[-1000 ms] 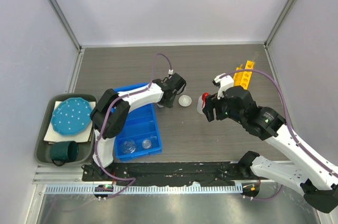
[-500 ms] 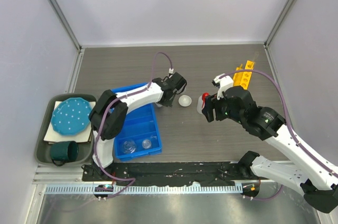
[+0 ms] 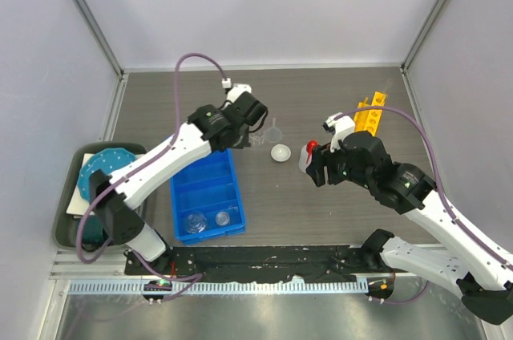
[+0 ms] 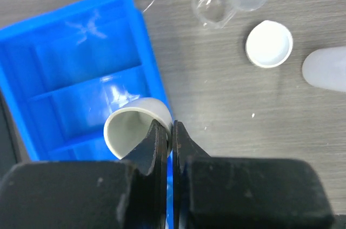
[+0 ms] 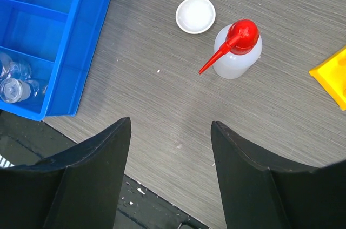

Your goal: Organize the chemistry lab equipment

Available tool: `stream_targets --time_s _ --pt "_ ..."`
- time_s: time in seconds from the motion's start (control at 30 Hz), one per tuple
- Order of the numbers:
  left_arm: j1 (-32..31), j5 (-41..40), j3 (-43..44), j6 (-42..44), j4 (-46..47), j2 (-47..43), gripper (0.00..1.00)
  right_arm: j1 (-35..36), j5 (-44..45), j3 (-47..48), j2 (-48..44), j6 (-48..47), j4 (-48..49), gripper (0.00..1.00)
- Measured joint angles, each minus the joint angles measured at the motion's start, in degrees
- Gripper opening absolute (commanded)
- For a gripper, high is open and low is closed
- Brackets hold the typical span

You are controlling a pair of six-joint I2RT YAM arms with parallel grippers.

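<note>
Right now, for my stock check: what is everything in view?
blue tray: one, blue, left of centre.
glass vials: two, clear, tray's near compartment.
white round dish: one, white, table, right of tray.
clear glassware: two, clear, beyond the dish.
squeeze bottle: one, red-capped, right of dish.
yellow rack: one, yellow, far right.
grey bin: one, grey, left edge.
teal plate: one, teal dotted, in bin.
mug: one, dark teal, in bin.
small white cup: one, white, held above tray.
left pincer: black, shut on the cup's rim.
right pincer: black, open, empty, near the bottle.
</note>
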Motion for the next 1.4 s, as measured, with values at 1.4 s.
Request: stream_targets --time_s 1.4 --pt "8.26 5.9 -47.8 -30.77 5.73 -14.99 0.11 1.9 -4.66 -1.95 -4.0 1.7 0.09 0.63"
